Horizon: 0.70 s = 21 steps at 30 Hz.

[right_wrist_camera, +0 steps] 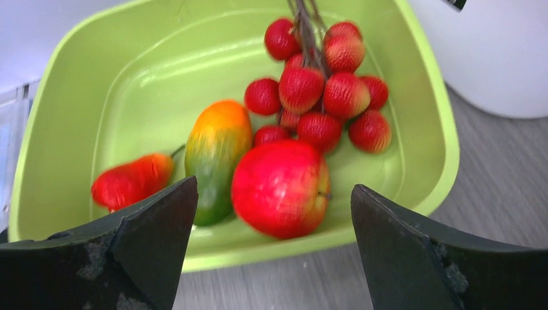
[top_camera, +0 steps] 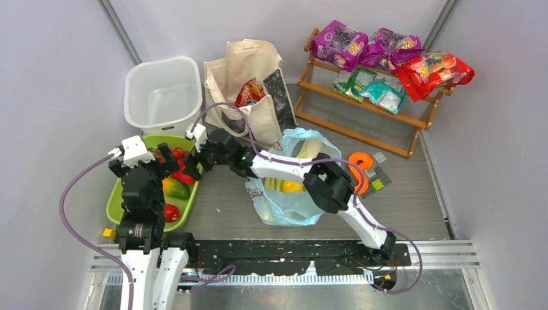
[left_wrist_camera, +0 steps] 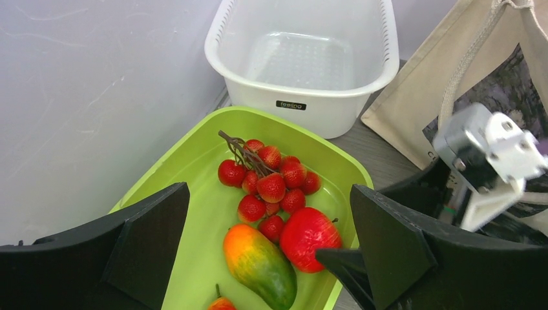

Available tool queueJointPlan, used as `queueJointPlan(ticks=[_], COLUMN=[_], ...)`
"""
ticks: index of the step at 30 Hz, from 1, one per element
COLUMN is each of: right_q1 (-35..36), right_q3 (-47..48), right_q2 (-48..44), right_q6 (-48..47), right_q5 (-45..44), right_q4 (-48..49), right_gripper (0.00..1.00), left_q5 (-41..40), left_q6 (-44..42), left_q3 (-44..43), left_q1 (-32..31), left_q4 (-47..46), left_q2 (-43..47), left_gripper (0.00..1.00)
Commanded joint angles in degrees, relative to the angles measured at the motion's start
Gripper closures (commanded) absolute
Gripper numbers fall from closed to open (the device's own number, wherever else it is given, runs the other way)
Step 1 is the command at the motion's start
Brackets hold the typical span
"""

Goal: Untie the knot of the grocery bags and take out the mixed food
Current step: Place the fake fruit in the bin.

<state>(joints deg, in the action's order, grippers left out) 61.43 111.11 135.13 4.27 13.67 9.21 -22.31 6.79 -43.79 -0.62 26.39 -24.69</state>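
Both claws crowd the green tray [top_camera: 121, 197] at the bench's near-left corner, so the likeliest fault is a knock between them: the left claw [left_wrist_camera: 268, 194] hangs over the fruit just beside the right wrist. The right arm also lies across the light-blue plastic bag [top_camera: 284, 210] by the near edge. Drawing back low could drag or crush it and spill the yellow and green food inside. No knot shows, and the bag's mouth gapes. Farther back, the canvas tote [top_camera: 249, 64] holds a red snack packet [top_camera: 249, 93] and could topple if brushed.

The right claw [right_wrist_camera: 271, 187] stands wide, gripping nothing, just above the red apple [right_wrist_camera: 281, 190] lying in the tray. The left claw is fully spread and empty.
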Motion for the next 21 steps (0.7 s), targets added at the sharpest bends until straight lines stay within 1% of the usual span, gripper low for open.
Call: queueJointPlan(ticks=[1,5,8,9,10,12,13,14,16,18,19,20,21], right_q1=[1.2,2.1,2.8,2.8,2.9,3.1,3.2,3.2,3.3,3.3,3.3,3.3,3.3], right_q3=[-8.4,-18.2,-23.3,-26.0,-27.6,-33.6,-35.2,-37.9,-41.7,-44.9,-46.0,-48.6,-49.8], right_q2=[-12.2,-21.6,-27.2,-30.3,-31.9,-37.0,-40.7,-42.3,-47.7,-53.0,-56.9,-59.0,-63.3], right_q6=[-2.0,-2.1,-1.1,-0.3,1.3,3.5,4.7,5.2,6.4,7.6,8.3,8.7,9.2], right_q5=[1.3,1.5,1.4,1.6,1.9,1.7,0.7,0.0,-3.2,-9.9,-11.5,-15.7,-17.5], right_q4=[6.3,10.2,10.4,10.7,10.9,11.3,10.6,9.9,6.5,1.3,-2.0,-5.0,-6.3], right_gripper=[0.04,0.04,0.03,0.02,0.01,0.0,0.0,0.03,0.05,0.06,0.06,0.06,0.06], left_q5=[-0.6,-0.4,2.1,3.4,5.5,10.4,12.8,15.2,20.8,27.8,30.9,33.4,35.1], left_q6=[-0.7,-0.3,0.0,0.1,0.0,-0.2,-0.3,-0.5,-0.6,-1.2,-1.6,-2.1,-2.8], left_q3=[-0.1,-0.2,-0.2,-0.1,-0.2,-0.8,-1.1,-1.2,-1.0,-1.0,-1.3,-1.6,-1.9], left_q1=[0.4,0.4,0.4,0.4,0.4,0.2,-0.1,-0.7,-2.0,-3.9,-5.3,-6.9,-9.1], left_q4=[-2.8,-3.0,-3.2,-3.2,-3.2,-2.6,-2.4,-2.7,-4.0,-5.1,-5.3,-5.3,-5.3], left_q2=[-0.2,-0.3,-0.6,-0.9,-1.5,-3.2,-3.9,-4.3,-5.0,-6.5,-7.6,-8.5,-9.3], left_gripper=[0.01,0.01,0.0,0.0,0.0,0.0,0.0,0.0,0.01,0.0,0.01,0.01,0.02])
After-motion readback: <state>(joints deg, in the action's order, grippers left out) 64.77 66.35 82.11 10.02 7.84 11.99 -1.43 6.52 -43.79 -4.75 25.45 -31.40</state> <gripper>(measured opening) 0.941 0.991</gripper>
